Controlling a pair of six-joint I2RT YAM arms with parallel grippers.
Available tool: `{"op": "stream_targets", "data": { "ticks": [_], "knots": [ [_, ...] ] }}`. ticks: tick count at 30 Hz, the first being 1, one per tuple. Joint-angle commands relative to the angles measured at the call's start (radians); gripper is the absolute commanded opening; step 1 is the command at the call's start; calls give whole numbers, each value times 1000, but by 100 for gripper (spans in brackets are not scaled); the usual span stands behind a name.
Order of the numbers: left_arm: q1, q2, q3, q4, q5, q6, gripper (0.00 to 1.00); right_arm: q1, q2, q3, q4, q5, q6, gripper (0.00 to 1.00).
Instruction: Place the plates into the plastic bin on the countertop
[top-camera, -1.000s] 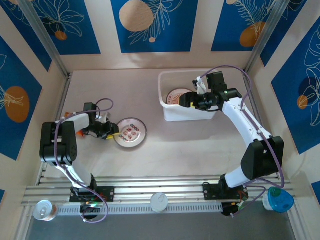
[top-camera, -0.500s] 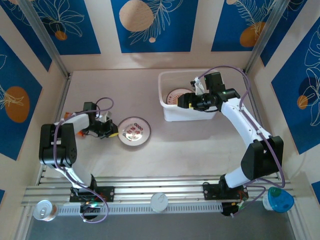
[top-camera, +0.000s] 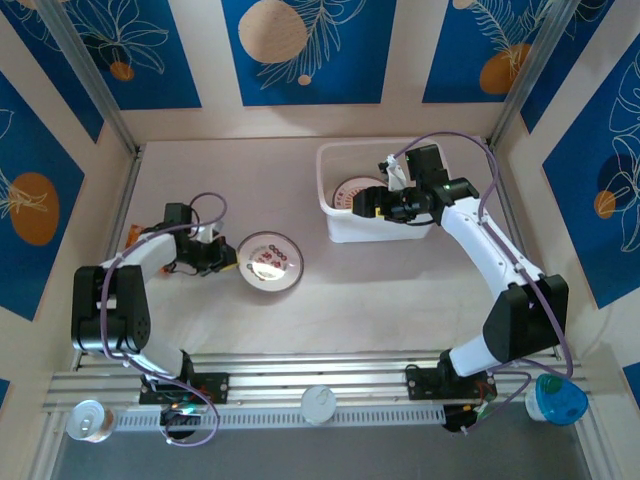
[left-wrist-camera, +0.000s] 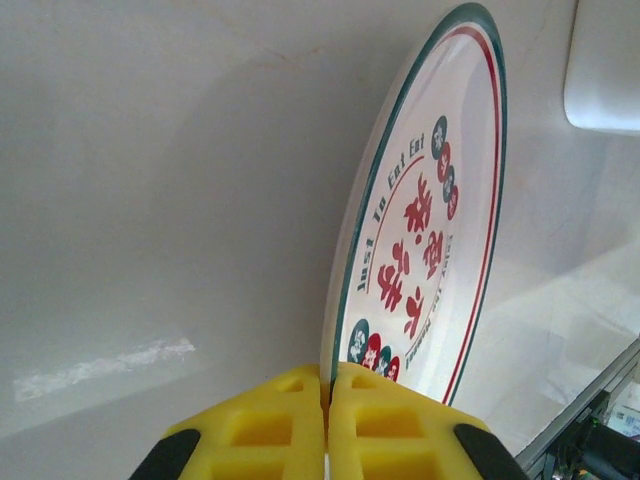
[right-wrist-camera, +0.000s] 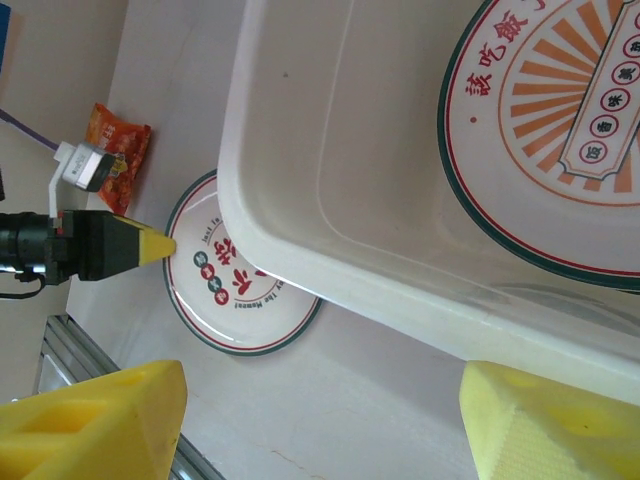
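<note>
Both arms (top-camera: 488, 245) have white links, black joints, looping purple cables (top-camera: 450, 137) and yellow finger pads (left-wrist-camera: 260, 430).

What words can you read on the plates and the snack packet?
"Just To Eat Eat": along the red arc on the green-rimmed plate gripped by the left fingers.
Red Chinese characters at its centre: too tilted for me to quote.
Orange-rayed plate in the plastic bin: Chinese characters, cut off, not quoted.
Snack packet: print too blurred.
</note>
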Motion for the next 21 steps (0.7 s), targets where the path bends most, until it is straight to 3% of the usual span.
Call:
{"op": "stream_targets", "data": {
  "ticks": [1,12,21],
  "knots": [
    [-21,10,-18,37,27,-23,4,10,-33,-11,5,1,18,73],
    [-69,111,-27,110,-2,-53,8,16,-30,-38,18,13,23,73],
    [-108,147,-33,153,-14,-79,24,16,0,-44,37,13,15,73]
  ]
}}
